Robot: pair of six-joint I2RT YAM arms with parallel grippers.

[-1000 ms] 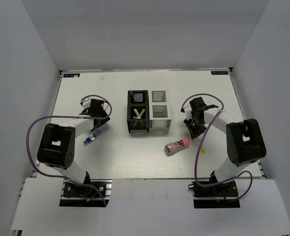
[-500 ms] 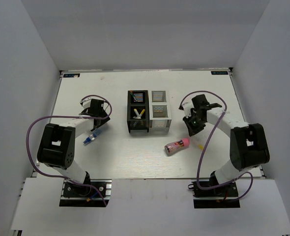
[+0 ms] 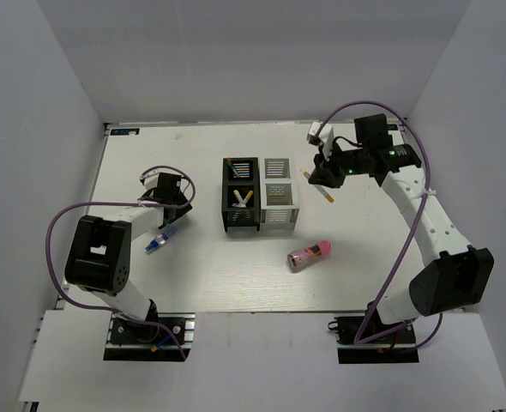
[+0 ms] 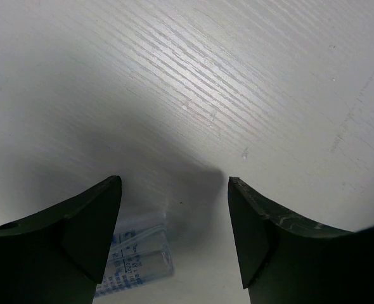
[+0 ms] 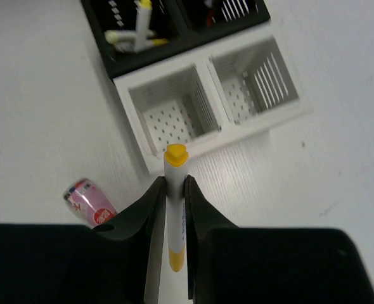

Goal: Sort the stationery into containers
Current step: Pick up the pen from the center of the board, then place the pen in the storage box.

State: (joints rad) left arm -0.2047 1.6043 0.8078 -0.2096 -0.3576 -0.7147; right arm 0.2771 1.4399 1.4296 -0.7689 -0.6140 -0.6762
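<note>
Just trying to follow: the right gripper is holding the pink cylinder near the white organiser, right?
No. The right gripper holds a yellow-capped white pen near the white organiser; the pink cylinder lies on the table, as the right wrist view shows.

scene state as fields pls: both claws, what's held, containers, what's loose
right claw: shut on yellow-and-white pen, raised, near white organiser
left claw: open, empty, low beside blue-capped bottle
white organiser: both compartments empty
black organiser: pens inside
loose on table: blue-capped bottle, pink cylinder on its side
</note>
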